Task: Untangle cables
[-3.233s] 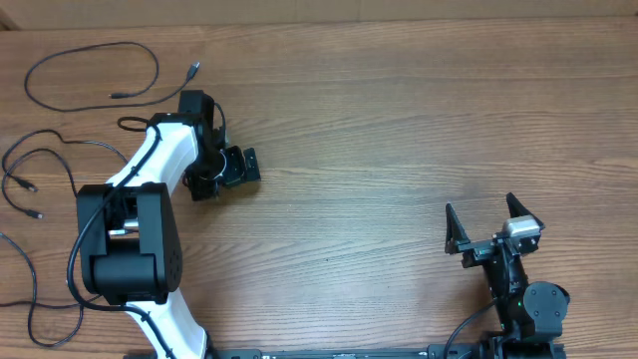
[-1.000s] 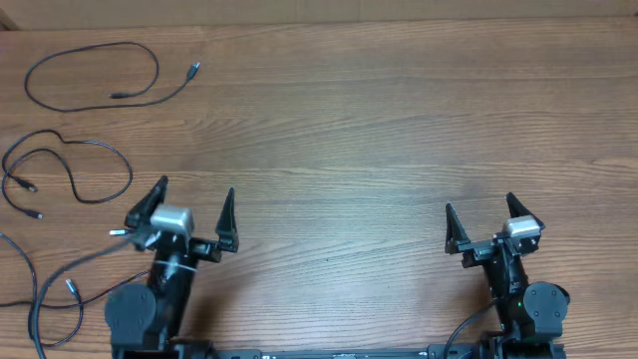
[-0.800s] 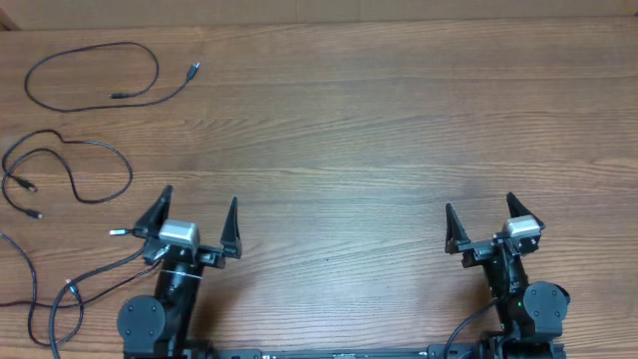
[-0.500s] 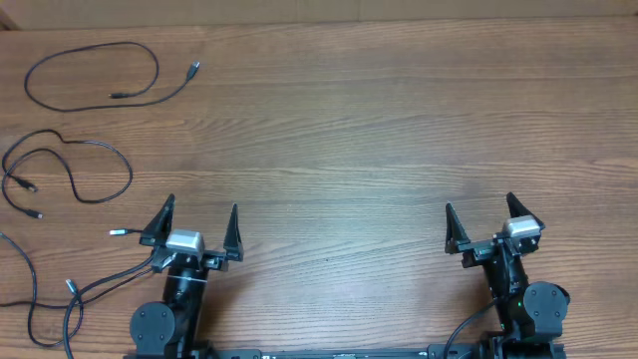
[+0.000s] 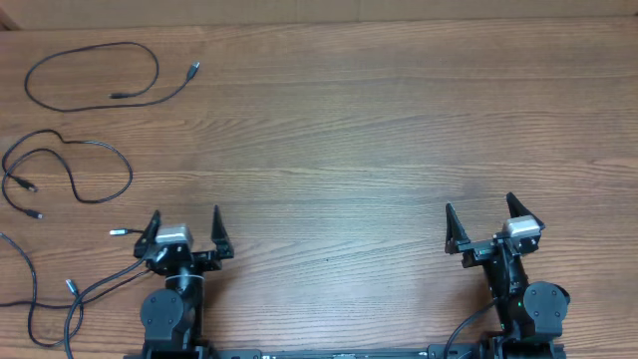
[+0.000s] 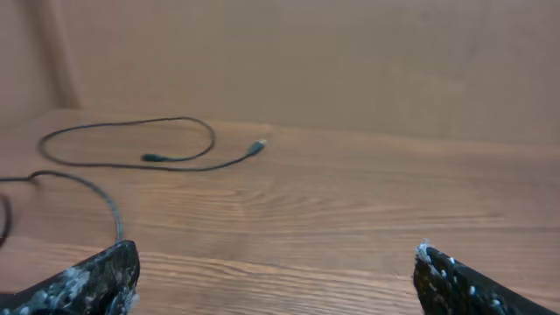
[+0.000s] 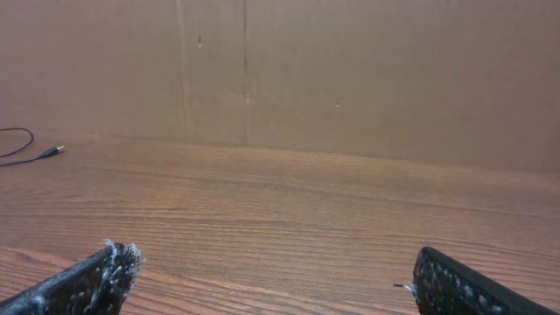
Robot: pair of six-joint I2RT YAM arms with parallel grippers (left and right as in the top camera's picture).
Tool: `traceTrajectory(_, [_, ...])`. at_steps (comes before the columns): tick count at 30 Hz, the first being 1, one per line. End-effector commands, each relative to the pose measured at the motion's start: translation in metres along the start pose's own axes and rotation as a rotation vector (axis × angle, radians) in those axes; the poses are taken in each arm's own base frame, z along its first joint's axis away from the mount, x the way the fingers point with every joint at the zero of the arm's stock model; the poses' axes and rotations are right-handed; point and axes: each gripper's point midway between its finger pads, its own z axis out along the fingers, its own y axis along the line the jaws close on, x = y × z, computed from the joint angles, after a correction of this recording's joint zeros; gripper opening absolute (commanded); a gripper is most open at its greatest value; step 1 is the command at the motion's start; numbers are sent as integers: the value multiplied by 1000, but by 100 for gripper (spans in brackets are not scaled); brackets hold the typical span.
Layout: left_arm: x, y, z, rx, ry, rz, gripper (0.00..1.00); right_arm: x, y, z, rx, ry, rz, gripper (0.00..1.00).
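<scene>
Three thin black cables lie apart at the table's left side. One loops at the far left corner and shows in the left wrist view. A second curls below it. A third runs along the left edge. My left gripper is open and empty near the front edge, right of the cables. My right gripper is open and empty at the front right. Its view catches one plug tip at the far left.
The wooden table stretches between the two arms. A brown cardboard wall stands behind the table's far edge. The left arm's own thicker black wire trails from its base.
My left arm has pulled back from the far-left cables to the front edge and folded over its base with its gripper open. The right arm and the cables have not moved.
</scene>
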Motion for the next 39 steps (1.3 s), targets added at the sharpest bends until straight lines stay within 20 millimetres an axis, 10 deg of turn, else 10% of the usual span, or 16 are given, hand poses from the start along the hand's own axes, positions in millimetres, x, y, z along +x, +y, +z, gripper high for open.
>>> traceTrajectory(1, [-1, 10, -1, -59, -10, 13, 100, 2, 0, 0, -1, -4, -5, 100])
traceTrajectory(39, [0, 3, 0, -16, -3, 102, 100, 1, 1, 0, -1, -4, -5, 100])
